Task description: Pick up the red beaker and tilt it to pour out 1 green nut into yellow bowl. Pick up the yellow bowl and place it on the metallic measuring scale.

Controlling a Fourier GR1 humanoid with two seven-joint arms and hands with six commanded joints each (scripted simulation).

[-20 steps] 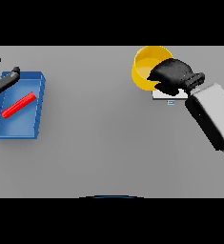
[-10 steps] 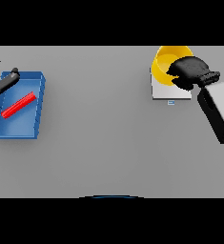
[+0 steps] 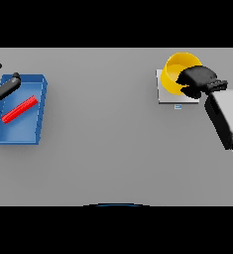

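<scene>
Left hand (image 3: 0, 87), fingers relaxed, holds nothing at far-left edge of blue rectangular tray (image 3: 36, 131) containing a slim red bar (image 3: 19, 109). Far right: round glossy yellow bowl (image 3: 177, 72), over flat metallic scale (image 3: 163, 94), grasped by right hand (image 3: 200, 81).

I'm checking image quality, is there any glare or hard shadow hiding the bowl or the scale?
Head view: flat, even light, no glare or hard shadows. The round yellow bowl reads clearly; the right hand covers its near side and much of the metallic measuring scale.
</scene>
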